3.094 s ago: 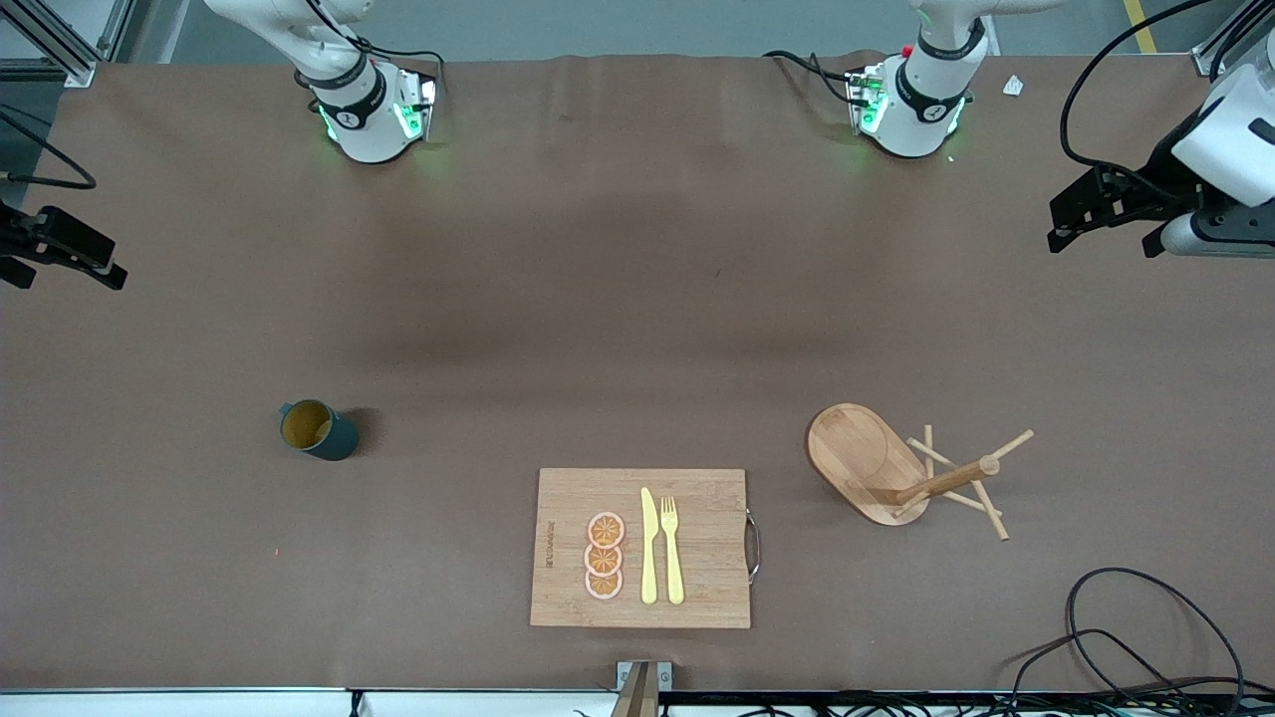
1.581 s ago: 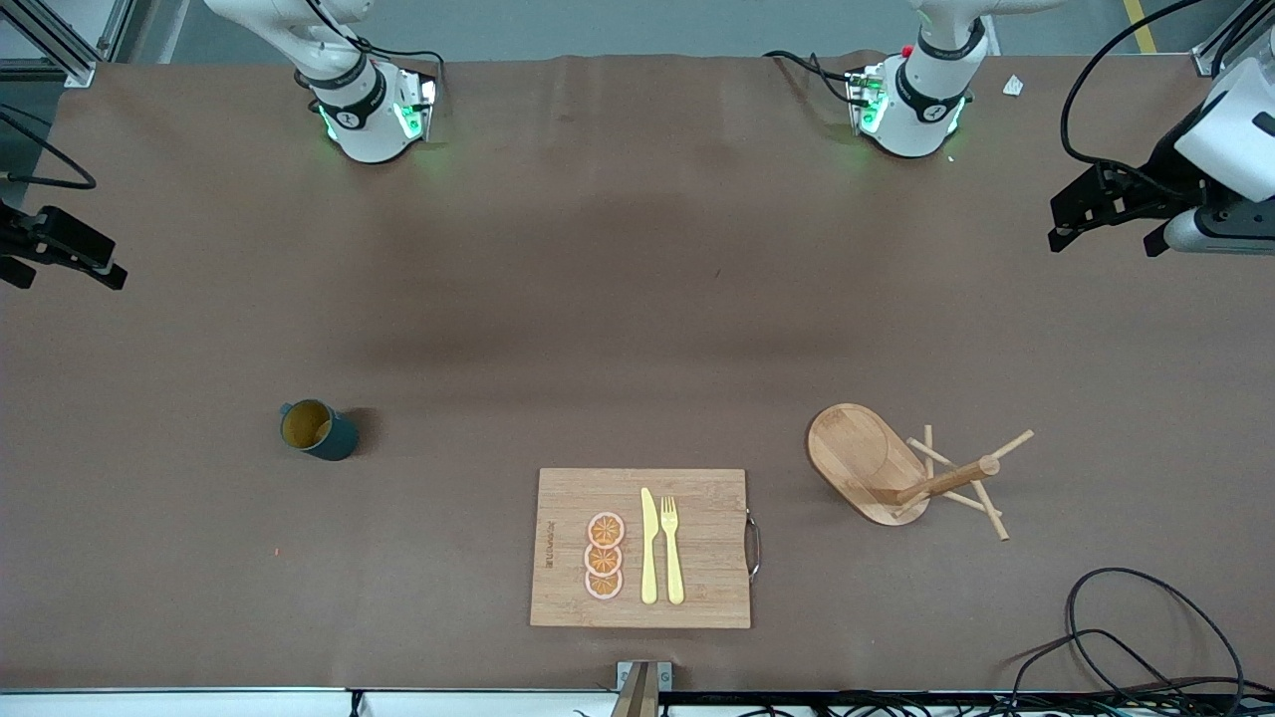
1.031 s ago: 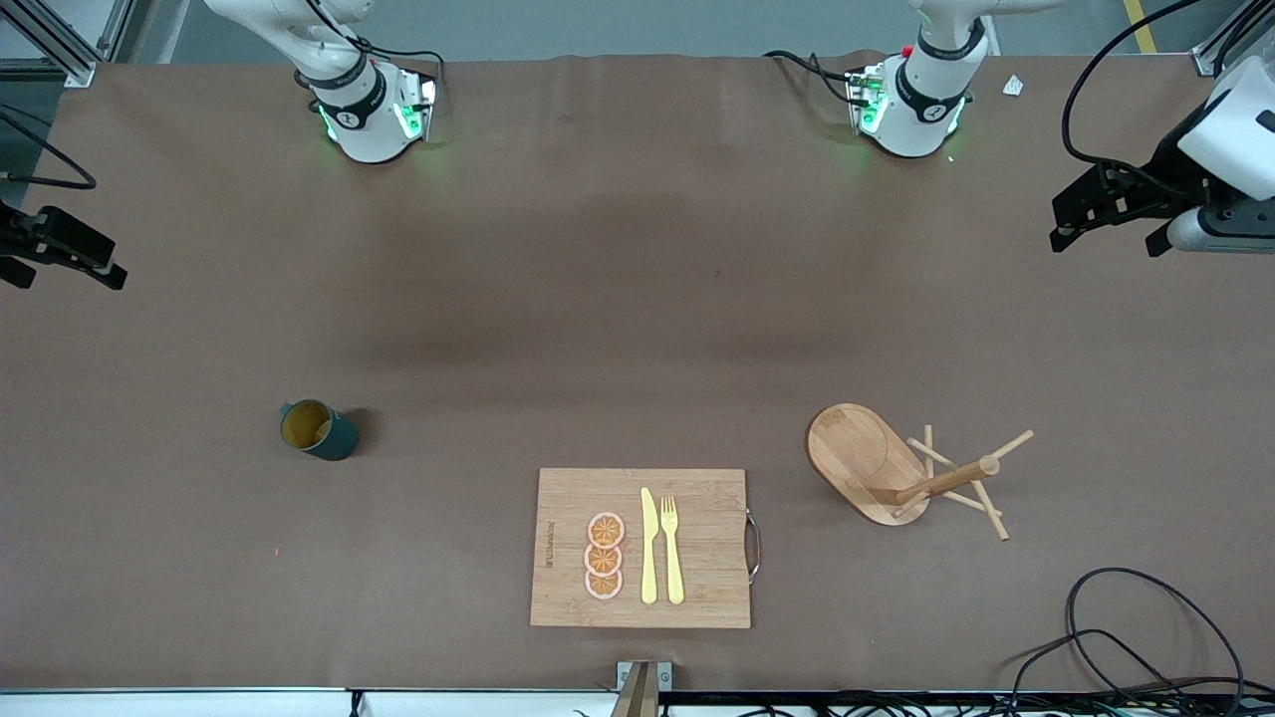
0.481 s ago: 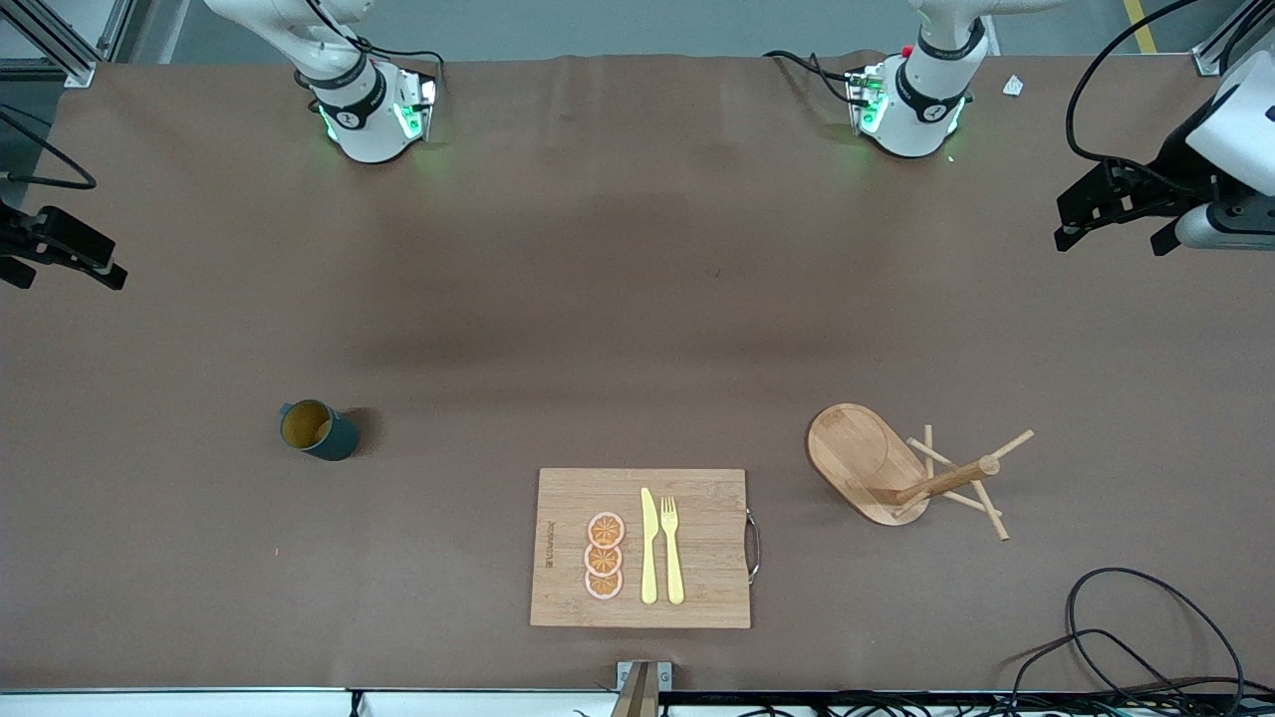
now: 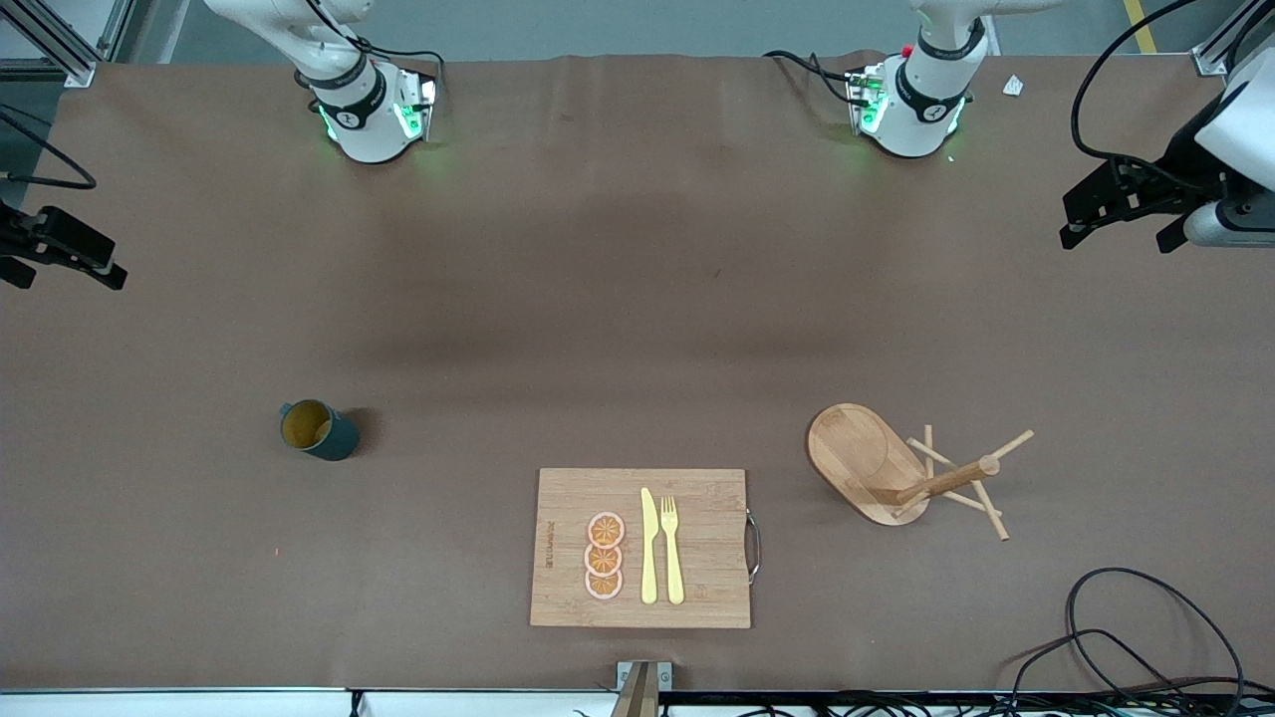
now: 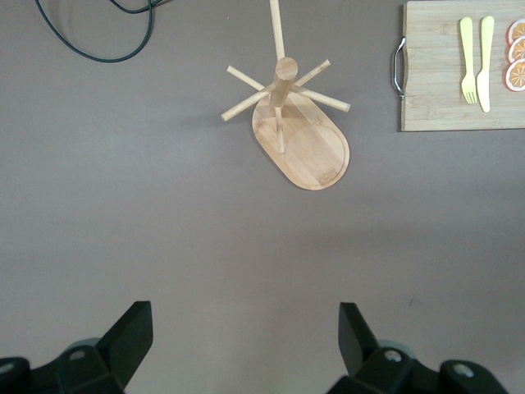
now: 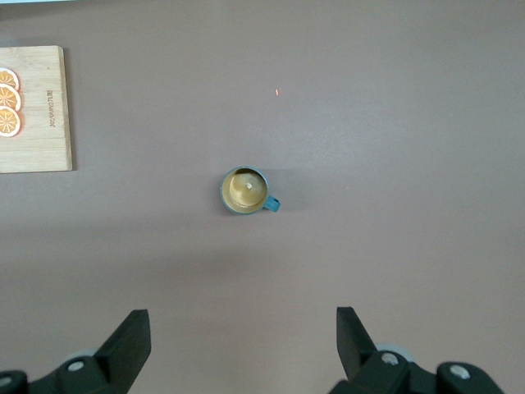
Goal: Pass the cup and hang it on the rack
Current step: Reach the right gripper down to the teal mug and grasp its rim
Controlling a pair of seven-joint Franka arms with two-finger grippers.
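The dark teal cup [image 5: 317, 429] stands upright on the brown table toward the right arm's end, its tan inside showing [image 7: 244, 190]. The wooden rack [image 5: 859, 450] stands on its oval base toward the left arm's end, post and pegs up [image 6: 316, 156]. My right gripper [image 5: 62, 277] hangs open and empty high over the table's edge at its own end [image 7: 243, 332]. High over the other end of the table hangs my left gripper [image 5: 1116, 234], jaws wide apart and holding nothing [image 6: 244, 328].
A wooden cutting board [image 5: 637, 548] with a metal handle lies between cup and rack, nearer the front camera, carrying orange slices [image 5: 604, 556], a yellow knife [image 5: 648, 546] and fork [image 5: 672, 548]. A black cable [image 5: 1146, 637] loops near the table's front corner by the rack.
My left gripper has drifted a little toward its own end of the table. The right arm, cup and rack have not moved.
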